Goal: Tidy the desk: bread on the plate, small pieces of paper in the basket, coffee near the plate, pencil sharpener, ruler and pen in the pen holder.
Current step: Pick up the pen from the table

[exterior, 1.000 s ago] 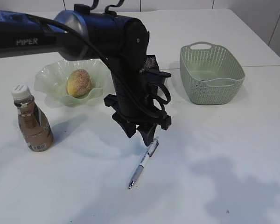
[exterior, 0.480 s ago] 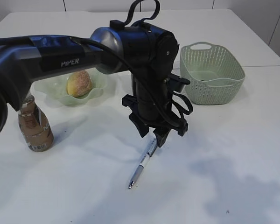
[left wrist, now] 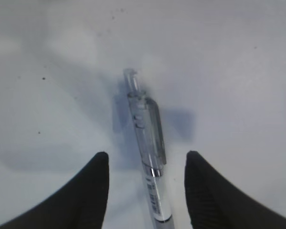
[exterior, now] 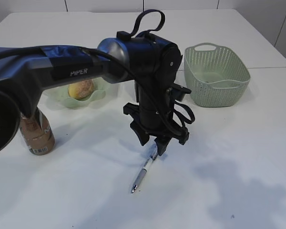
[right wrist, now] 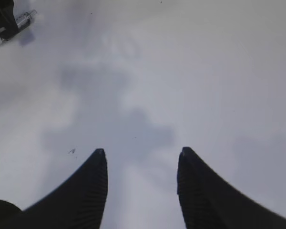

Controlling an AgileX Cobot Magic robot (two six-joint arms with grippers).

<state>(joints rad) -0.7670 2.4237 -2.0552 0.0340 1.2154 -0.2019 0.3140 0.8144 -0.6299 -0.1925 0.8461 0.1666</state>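
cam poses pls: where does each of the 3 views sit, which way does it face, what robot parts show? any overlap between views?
Exterior: raised at the table front, slanting down on the white tabletop; the black left arm reaches over the clear plastic click pen.
Left wrist: on that arm, looking down; the left gripper straddles the pen.
Right wrist: looks down at bare table; the right gripper is empty.
Shared: all three show the pen, which the right wrist view catches only at its top-left corner.

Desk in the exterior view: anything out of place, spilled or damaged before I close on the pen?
Nothing spilled or damaged. The pen lies flat on the table, between the open left gripper fingers. Bread sits on the plate, the coffee bottle stands upright, and the basket is upright.
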